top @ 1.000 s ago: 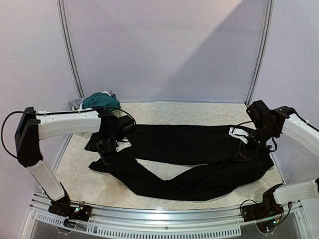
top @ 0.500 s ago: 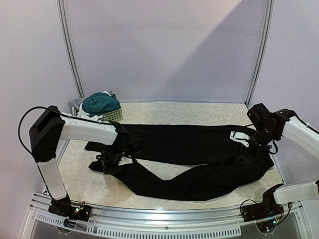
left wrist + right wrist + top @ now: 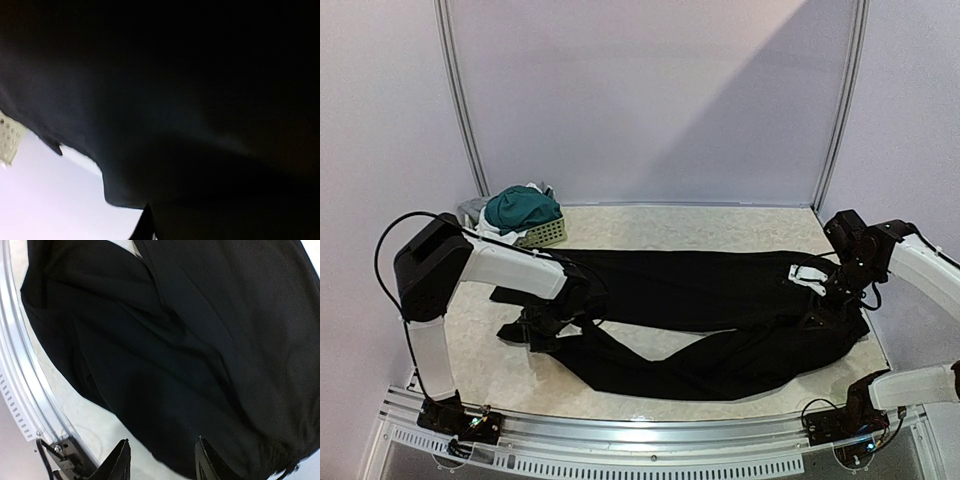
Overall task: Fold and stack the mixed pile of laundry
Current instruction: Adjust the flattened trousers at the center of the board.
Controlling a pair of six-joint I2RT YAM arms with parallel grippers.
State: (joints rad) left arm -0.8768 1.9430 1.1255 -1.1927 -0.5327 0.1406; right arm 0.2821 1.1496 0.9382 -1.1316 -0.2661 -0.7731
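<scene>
Long black trousers (image 3: 700,300) lie spread across the table, waist at the right and legs running left. My left gripper (image 3: 542,325) is down on the near leg's end. In the left wrist view black cloth (image 3: 190,100) fills the frame and bunches against the one finger (image 3: 145,226) that shows, so the jaws are shut on it. My right gripper (image 3: 165,460) hangs open over the waist end (image 3: 175,355), holding nothing. The dark teal-green shorts (image 3: 523,208) sit on a white cloth (image 3: 492,229) at the back left.
A small pale perforated basket (image 3: 551,233) stands under the shorts at the back left corner; it also shows in the left wrist view as the basket (image 3: 9,140). A metal rail (image 3: 650,440) runs along the near table edge. White walls enclose the back and sides.
My left arm swung down and toward the near edge onto the near trouser leg, and its jaws closed there. The right arm barely shifted and stayed open.
</scene>
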